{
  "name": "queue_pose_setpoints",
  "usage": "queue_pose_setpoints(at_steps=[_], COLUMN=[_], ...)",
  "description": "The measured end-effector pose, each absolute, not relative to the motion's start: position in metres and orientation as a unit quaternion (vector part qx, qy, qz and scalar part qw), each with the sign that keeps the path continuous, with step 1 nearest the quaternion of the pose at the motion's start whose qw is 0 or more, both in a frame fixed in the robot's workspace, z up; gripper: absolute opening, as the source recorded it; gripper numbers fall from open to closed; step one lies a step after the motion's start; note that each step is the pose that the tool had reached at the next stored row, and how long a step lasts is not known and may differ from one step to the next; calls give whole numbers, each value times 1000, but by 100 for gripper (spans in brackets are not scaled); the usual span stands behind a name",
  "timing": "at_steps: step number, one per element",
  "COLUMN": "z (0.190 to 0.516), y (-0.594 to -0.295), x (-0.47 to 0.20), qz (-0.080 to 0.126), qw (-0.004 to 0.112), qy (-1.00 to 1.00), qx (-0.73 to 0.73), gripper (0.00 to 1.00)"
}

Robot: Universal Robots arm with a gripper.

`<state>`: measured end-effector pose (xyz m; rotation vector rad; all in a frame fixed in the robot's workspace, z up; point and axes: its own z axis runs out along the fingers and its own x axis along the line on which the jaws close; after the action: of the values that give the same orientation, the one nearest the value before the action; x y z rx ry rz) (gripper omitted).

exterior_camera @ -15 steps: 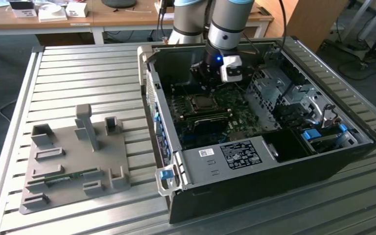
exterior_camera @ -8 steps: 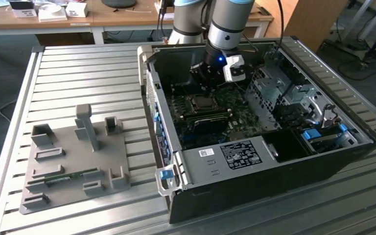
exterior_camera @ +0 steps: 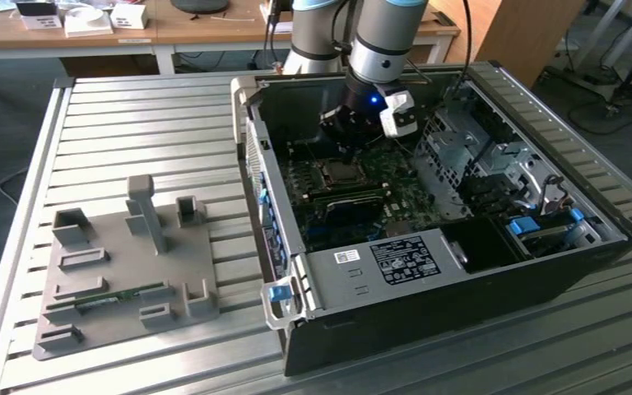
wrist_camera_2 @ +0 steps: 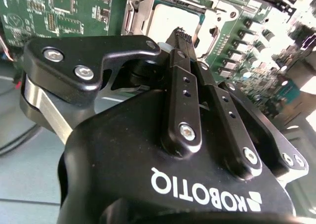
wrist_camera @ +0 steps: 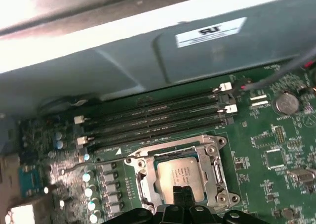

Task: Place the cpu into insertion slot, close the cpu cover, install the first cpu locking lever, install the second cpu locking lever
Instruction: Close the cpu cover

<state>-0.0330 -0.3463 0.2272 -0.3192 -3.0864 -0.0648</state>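
We see black gripper (wrist_camera_2: 181,36), fingers pressed together, tip over shiny cpu (wrist_camera_2: 163,23). Silver cpu cover (wrist_camera_2: 138,9) sits round it. Green board (wrist_camera_2: 74,11) behind.

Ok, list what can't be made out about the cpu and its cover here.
- First wrist view: the near edge of the cpu and cpu cover, hidden behind the gripper.
- Second wrist view: most of the insertion slot, blocked by the gripper; glare whitens the cpu.
- Exterior view: whether the cpu cover is latched, too small to tell.
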Motion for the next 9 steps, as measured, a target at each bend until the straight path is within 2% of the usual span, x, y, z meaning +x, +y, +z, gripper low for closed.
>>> queue_pose_setpoints(at_steps=[9], z=[227], y=[-346], x=[-33], qz=[-22], qw=[17], qy=[-996], qx=[-87], gripper=[11])
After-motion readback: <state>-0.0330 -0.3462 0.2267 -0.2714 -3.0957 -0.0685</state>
